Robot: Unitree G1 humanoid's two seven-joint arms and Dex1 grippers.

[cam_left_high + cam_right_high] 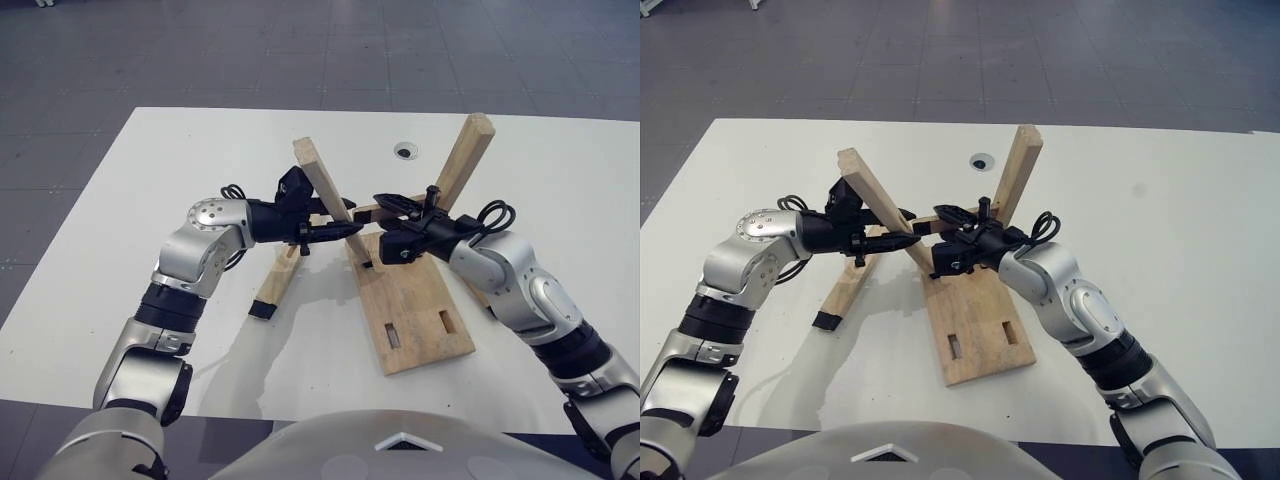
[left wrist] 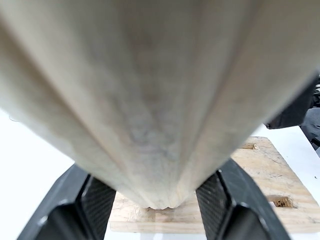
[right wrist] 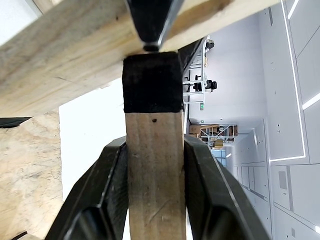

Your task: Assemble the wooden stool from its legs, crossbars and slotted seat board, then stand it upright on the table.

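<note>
Left arm [image 1: 200,250] and right arm [image 1: 515,275]: silver rounded shells, black bands at joints, black sections near wrists. Left elbow cap [image 1: 210,213] round, ringed with small dark screw holes. Black cable loop [image 1: 233,191] by left wrist, second loop [image 1: 497,213] by right wrist. Jaws black, tapered. Left pads [image 2: 102,205] have fine mesh texture.

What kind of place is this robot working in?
Probably a robotics lab or open workshop hall: a plain white table stands on a wide grey tiled floor, and the right wrist view shows stacked boxes far off in a big bright room.
</note>
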